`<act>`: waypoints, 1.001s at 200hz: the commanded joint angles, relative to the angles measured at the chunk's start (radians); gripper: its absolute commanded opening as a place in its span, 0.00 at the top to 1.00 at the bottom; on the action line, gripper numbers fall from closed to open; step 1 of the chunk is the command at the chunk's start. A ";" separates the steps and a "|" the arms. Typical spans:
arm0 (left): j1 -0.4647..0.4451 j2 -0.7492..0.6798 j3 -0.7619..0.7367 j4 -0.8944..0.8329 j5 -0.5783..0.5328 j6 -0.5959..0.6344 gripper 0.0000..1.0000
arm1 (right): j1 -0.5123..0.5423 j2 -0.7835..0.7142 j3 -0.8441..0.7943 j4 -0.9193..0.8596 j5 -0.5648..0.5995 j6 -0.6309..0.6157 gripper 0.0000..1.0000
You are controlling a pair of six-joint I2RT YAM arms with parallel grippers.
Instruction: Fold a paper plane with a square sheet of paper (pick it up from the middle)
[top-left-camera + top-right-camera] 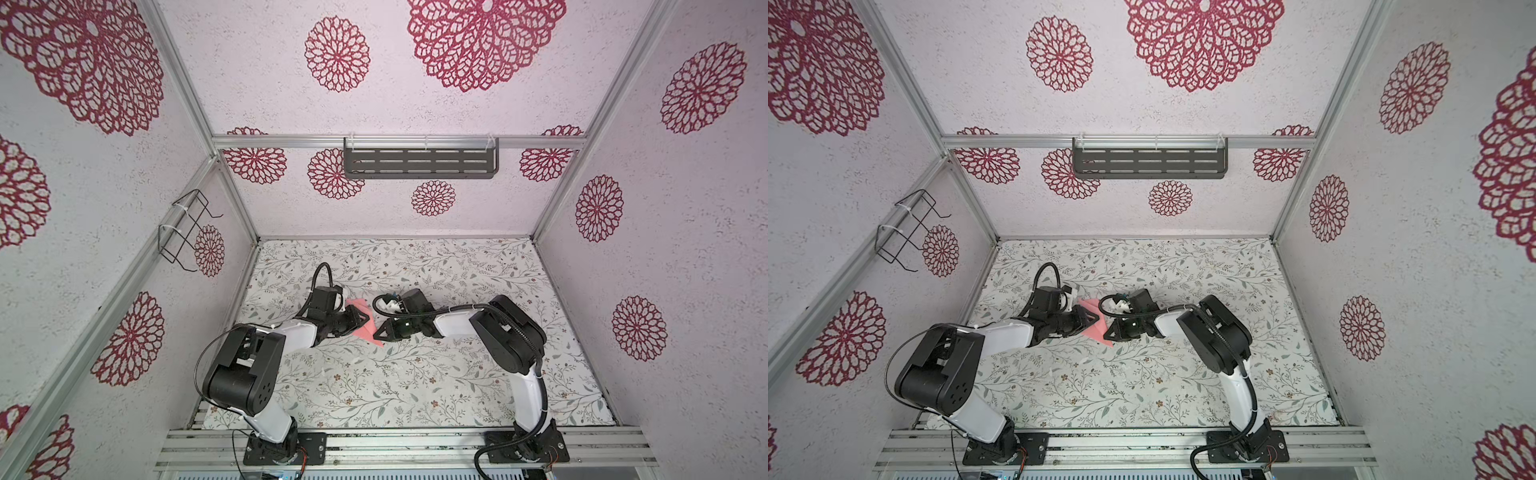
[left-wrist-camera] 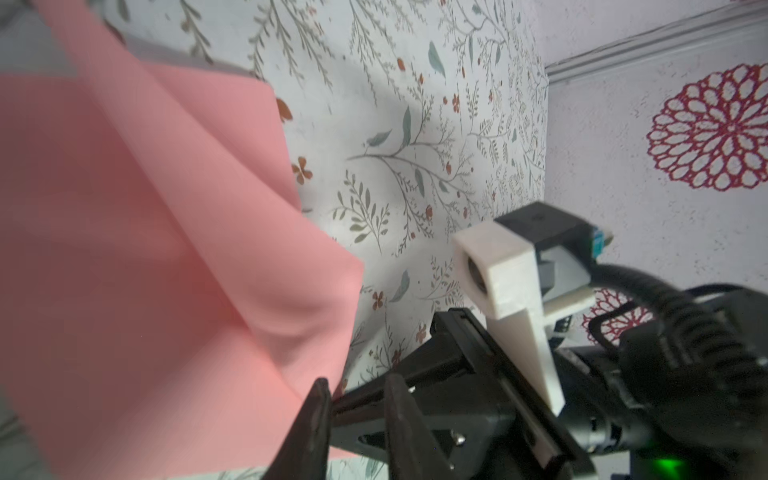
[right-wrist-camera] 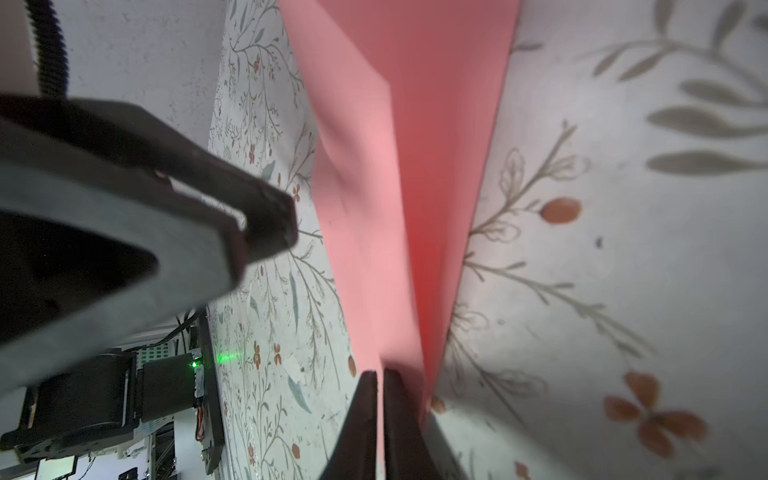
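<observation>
We see the paper (image 1: 363, 332) as salmon-pink, creased into flaps, left of the middle of the table (image 1: 415, 374), between both grippers. In both top views only slivers show. The right wrist view gives its deep crease and the right gripper (image 3: 380, 374) pinched tight on its edge. The left wrist view shows the left gripper (image 2: 357, 380) slightly parted, paper beside it.
</observation>
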 commanded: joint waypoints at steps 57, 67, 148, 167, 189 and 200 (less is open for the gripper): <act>-0.011 0.111 -0.051 0.223 -0.001 -0.008 0.81 | -0.003 0.027 -0.021 -0.158 0.047 -0.007 0.90; -0.008 0.117 -0.051 0.223 -0.004 -0.007 0.81 | -0.003 0.028 -0.020 -0.163 0.046 -0.011 0.90; 0.025 0.217 -0.054 0.254 0.010 0.004 0.79 | -0.009 0.035 -0.012 -0.216 0.061 -0.031 0.90; 0.037 0.243 -0.054 0.275 0.017 0.002 0.78 | -0.011 0.036 -0.005 -0.234 0.069 -0.039 0.90; 0.061 0.249 -0.053 0.272 0.017 0.008 0.76 | -0.015 0.039 -0.004 -0.252 0.074 -0.044 0.90; 0.074 0.247 -0.050 0.263 0.014 0.014 0.75 | -0.017 0.039 -0.005 -0.258 0.079 -0.045 0.90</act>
